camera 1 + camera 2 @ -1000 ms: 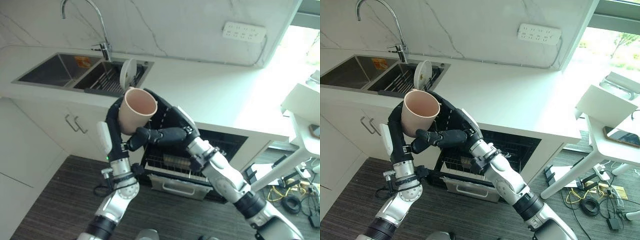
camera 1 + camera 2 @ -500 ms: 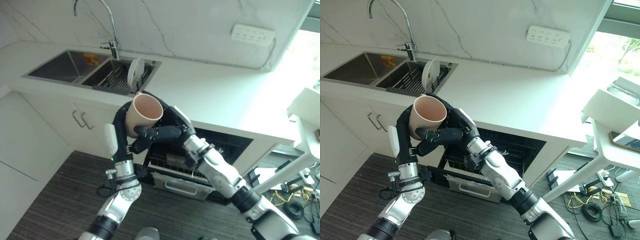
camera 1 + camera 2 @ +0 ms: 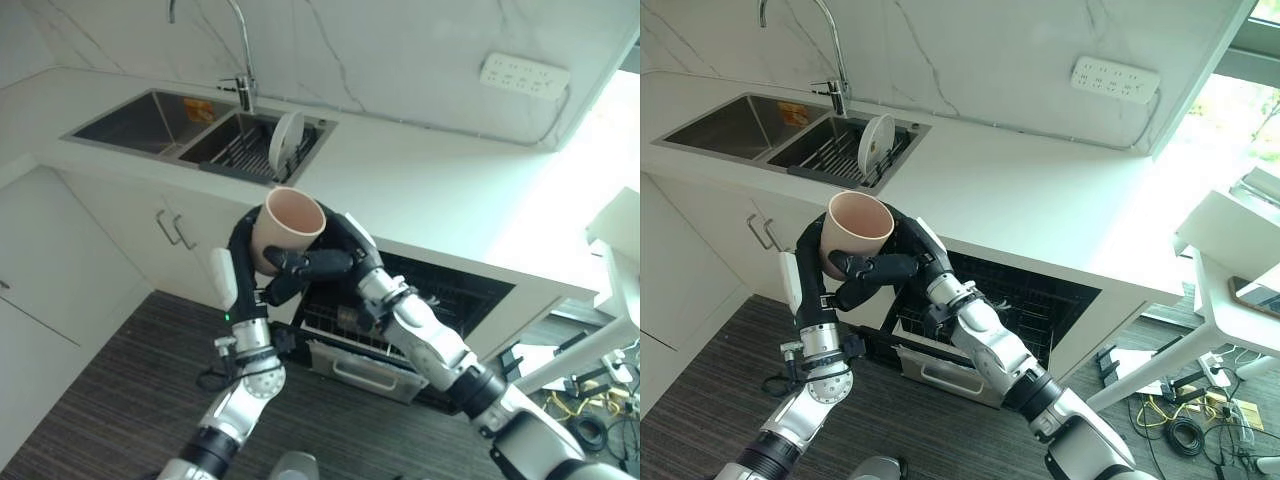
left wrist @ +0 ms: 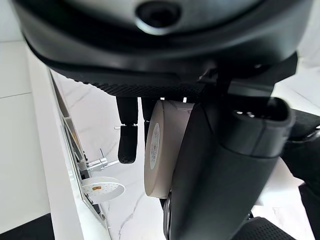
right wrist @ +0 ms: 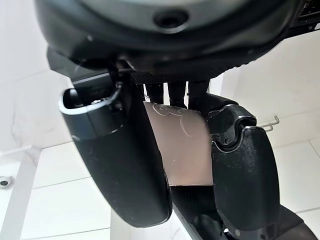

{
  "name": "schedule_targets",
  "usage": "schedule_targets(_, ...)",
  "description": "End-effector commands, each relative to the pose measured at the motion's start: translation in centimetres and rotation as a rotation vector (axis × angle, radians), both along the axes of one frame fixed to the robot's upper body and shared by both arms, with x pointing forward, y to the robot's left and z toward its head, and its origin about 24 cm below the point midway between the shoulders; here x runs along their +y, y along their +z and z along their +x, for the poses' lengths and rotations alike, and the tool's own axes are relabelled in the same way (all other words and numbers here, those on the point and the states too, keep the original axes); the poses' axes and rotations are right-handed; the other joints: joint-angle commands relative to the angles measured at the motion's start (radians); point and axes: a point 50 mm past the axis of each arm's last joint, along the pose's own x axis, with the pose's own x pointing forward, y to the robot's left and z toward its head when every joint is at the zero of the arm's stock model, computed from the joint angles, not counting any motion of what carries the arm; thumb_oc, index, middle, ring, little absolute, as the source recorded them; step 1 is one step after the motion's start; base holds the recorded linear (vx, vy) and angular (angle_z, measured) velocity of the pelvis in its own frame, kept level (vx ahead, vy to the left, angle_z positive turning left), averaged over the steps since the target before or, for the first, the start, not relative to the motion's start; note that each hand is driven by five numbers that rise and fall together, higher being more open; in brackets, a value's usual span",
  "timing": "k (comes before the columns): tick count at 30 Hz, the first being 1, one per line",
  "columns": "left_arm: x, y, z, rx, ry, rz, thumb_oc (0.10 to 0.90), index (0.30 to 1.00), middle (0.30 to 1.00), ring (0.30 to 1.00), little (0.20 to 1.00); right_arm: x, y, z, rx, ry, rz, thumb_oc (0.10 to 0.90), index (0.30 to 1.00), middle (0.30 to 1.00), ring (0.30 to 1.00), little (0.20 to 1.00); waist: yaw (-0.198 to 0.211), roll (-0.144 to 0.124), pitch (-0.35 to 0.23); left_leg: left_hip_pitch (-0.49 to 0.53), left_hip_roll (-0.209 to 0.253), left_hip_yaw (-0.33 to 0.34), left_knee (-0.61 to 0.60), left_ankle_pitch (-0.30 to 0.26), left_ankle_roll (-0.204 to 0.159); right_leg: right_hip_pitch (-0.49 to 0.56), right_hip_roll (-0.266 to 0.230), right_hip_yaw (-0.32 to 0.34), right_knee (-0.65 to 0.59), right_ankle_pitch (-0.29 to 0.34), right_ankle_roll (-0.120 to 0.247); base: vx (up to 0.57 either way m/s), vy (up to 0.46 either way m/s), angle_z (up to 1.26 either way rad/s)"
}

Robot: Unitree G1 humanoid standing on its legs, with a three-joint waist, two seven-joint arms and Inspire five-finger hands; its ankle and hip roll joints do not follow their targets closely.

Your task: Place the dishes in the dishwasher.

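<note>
Between both hands, a pink cup (image 3: 287, 222) sits upright: left hand (image 3: 243, 245) and right hand (image 3: 325, 255) each curl around it, above the open dishwasher (image 3: 420, 310).

Both head eyes look down on the sink (image 3: 190, 135); wrist cameras sit close against the cup (image 3: 287, 222).

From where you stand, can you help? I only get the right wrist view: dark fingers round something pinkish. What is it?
Observer: A pink cup, upright, open mouth up, held in front of the open dishwasher.
Operator: One hand holding it?
Observer: Both. The left hand and right hand wrap it from opposite sides.
Operator: Other dishes around?
Observer: A white plate stands on edge in the sink.
</note>
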Motion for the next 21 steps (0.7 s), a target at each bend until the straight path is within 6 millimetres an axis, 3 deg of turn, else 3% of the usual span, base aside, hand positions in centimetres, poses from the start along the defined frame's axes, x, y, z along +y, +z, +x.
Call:
schedule_targets(1, -3.4, 4.9, 1.1, -0.258, -0.219, 0.057, 0.4, 0.3, 0.3, 0.3, 0.3, 2.4, 8.1, -0.1, -0.286, 0.06, 0.213, 0.4, 0.3, 0.3, 0.3, 0.3, 0.018, -0.026, -0.042, 0.002, 0.024, -0.004, 0.005, -0.101, 0.015, 0.081, -0.045, 0.059, -0.07, -0.064, 0.087, 0.0, 0.0, 0.0)
schedule_targets(4, -3.6, 4.9, 1.0, -0.258, -0.231, 0.061, 0.408, 0.312, 0.312, 0.312, 0.312, 2.0, 8.3, 0.0, -0.287, 0.029, 0.261, 0.4, 0.3, 0.3, 0.3, 0.3, 0.016, -0.022, -0.041, 0.001, 0.023, -0.004, 0.005, -0.1, 0.016, 0.081, -0.045, 0.059, -0.07, -0.063, 0.087, 0.0, 0.0, 0.0)
schedule_targets(5, -3.8, 4.8, 1.0, -0.25, -0.241, 0.064, 0.8, 0.9, 0.9, 0.9, 0.9, 1.8, 8.5, -0.1, -0.299, 0.008, 0.288, 0.4, 0.3, 0.3, 0.3, 0.3, 0.013, -0.02, -0.041, 0.001, 0.025, -0.001, 0.005, -0.1, 0.016, 0.081, -0.046, 0.059, -0.07, -0.063, 0.086, 0.0, 0.0, 0.0)
schedule_targets(9, -4.4, 4.4, 0.5, -0.235, -0.317, 0.082, 0.8, 0.9, 0.9, 0.9, 0.9, -0.9, 10.0, -0.2, -0.361, -0.159, 0.458, 0.4, 0.3, 0.3, 0.3, 0.3, -0.002, -0.008, -0.043, -0.001, 0.029, 0.008, 0.005, -0.099, 0.018, 0.075, -0.042, 0.063, -0.07, -0.06, 0.084, 0.04, 0.008, 0.01)
schedule_targets(13, -3.8, 4.0, 0.4, -0.212, -0.299, 0.142, 0.8, 0.9, 0.9, 0.9, 0.9, -3.8, 11.2, -0.9, -0.457, -0.263, 0.559, 0.4, 0.3, 0.3, 0.3, 0.3, -0.014, 0.004, -0.039, 0.0, 0.034, 0.016, 0.005, -0.1, 0.02, 0.075, -0.04, 0.065, -0.07, -0.063, 0.08, 0.0, 0.0, 0.0)
schedule_targets(21, -0.6, 2.4, -0.5, -0.201, -0.255, 0.321, 0.8, 0.9, 0.9, 0.9, 0.9, -6.6, 9.7, -1.9, -0.513, -0.223, 0.384, 0.4, 0.3, 0.3, 0.3, 0.3, -0.039, 0.016, -0.045, -0.001, 0.044, 0.03, 0.005, -0.099, 0.015, 0.067, -0.035, 0.075, -0.07, -0.068, 0.078, 0.0, 0.0, 0.0)
